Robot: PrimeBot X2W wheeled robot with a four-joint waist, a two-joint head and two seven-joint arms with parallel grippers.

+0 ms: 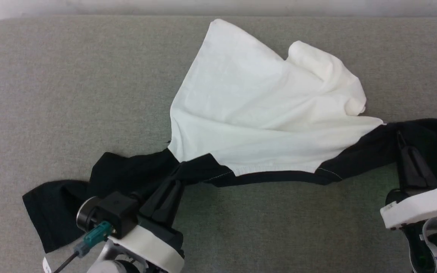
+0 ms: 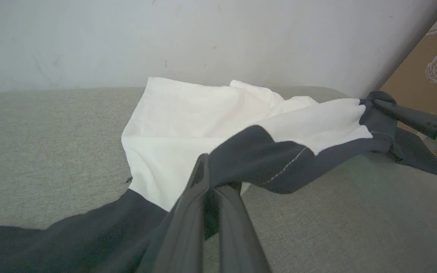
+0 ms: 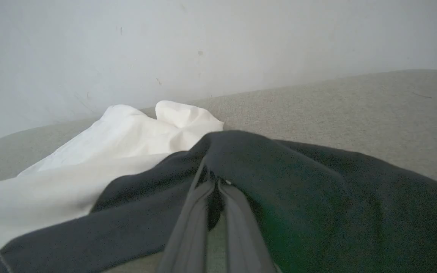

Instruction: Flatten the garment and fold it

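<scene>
The garment (image 1: 256, 106), a white T-shirt with black sleeves, lies crumpled on the grey-green padded surface (image 1: 51, 94). Its black collar edge stretches between my two grippers. My left gripper (image 1: 178, 175) is shut on the black fabric at the left shoulder, seen close up in the left wrist view where the left gripper (image 2: 212, 178) pinches the garment (image 2: 188, 117). My right gripper (image 1: 400, 138) is shut on the black right sleeve; in the right wrist view the right gripper (image 3: 212, 178) bites the dark cloth of the garment (image 3: 279, 178). The left sleeve trails off to the lower left.
A pale wall (image 2: 203, 38) runs along the far edge of the surface. A brown patterned board (image 2: 427, 72) stands at the right in the left wrist view. Bare surface (image 1: 279, 227) lies in front of the shirt and to its left.
</scene>
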